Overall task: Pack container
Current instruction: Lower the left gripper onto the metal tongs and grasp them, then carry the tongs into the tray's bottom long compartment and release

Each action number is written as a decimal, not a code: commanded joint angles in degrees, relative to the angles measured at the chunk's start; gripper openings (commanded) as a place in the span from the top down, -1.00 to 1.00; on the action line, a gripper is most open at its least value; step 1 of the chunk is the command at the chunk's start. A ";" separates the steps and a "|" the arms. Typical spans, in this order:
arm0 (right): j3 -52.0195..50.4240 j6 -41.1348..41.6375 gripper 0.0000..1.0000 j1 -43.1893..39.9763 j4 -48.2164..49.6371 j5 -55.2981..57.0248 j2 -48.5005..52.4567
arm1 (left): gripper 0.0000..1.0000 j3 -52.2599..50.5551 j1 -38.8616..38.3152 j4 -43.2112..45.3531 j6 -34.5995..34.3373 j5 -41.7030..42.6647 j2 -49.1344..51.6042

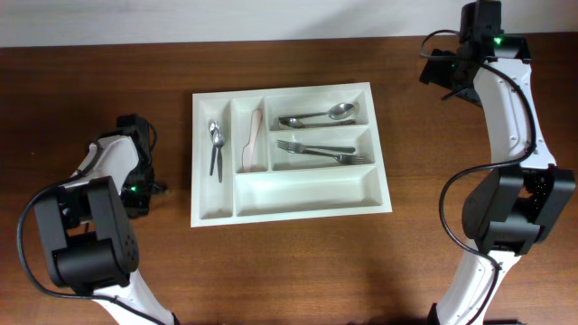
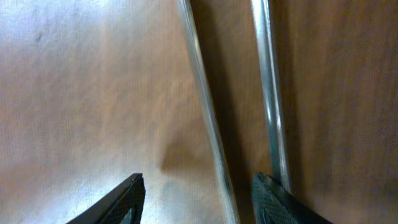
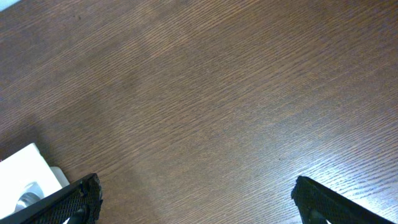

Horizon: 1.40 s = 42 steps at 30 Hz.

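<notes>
The white container (image 1: 217,209) lies mid-table. Its compartments hold two spoons (image 1: 216,144), a pale knife (image 1: 254,137), spoons (image 1: 318,116) and forks (image 1: 318,149); the front wide compartment holds nothing. My left gripper (image 1: 137,181) points down at the table left of the container. In the left wrist view it (image 2: 199,180) is open, with one metal utensil handle (image 2: 210,137) between its fingers and a second handle (image 2: 268,93) beside the right finger. My right gripper (image 1: 449,74) is open and empty at the far right, and in the right wrist view (image 3: 196,183) it hangs above bare wood.
The brown wooden table (image 1: 298,271) surrounds the container. A corner of the container (image 3: 25,171) shows at the lower left of the right wrist view. Both arm bases stand at the front left and front right.
</notes>
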 commanded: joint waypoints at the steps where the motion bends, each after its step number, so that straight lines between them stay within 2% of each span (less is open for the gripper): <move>1: -0.26 0.70 -0.98 0.15 0.17 0.52 0.50 | -0.14 -1.90 0.17 3.21 3.89 0.00 0.17; 3: -0.26 0.70 -0.97 0.15 0.17 0.52 0.50 | -0.08 -2.01 0.17 3.61 4.02 0.00 0.17; 6: -0.26 0.70 -0.98 0.15 0.17 0.52 0.50 | 0.17 -2.03 0.17 3.34 4.02 0.26 0.17; 10: -0.26 0.70 -0.98 0.15 0.17 0.52 0.50 | 0.26 -2.03 0.17 2.86 4.04 1.68 0.17; 12: -0.26 0.70 -0.98 0.15 0.17 0.52 0.50 | 0.42 -2.03 0.20 2.45 4.04 1.73 0.17; 14: -0.26 0.70 -0.98 0.15 0.17 0.52 0.50 | 0.88 -2.03 0.20 2.19 4.04 1.73 0.17; 15: -0.26 0.70 -0.97 0.15 0.17 0.52 0.50 | 0.96 -2.03 0.20 1.99 4.04 1.73 0.17; 20: -0.26 0.70 -0.98 0.15 0.17 0.52 0.50 | 0.96 -2.03 0.20 1.31 4.15 1.46 0.17; 31: -0.26 0.70 -0.98 0.15 0.17 0.52 0.50 | 0.96 1.31 0.20 4.50 29.20 -5.27 -0.28; 36: -0.26 0.70 -0.98 0.15 0.17 0.52 0.50 | 0.97 8.55 0.13 4.61 43.74 -5.05 -0.57; 40: -0.26 0.70 -0.98 0.15 0.17 0.52 0.50 | 0.97 14.99 -0.33 4.79 52.63 -4.24 -1.01; 42: -0.26 0.70 -0.98 0.15 0.17 0.52 0.50 | 0.96 19.61 -1.14 5.70 59.91 -1.97 -1.11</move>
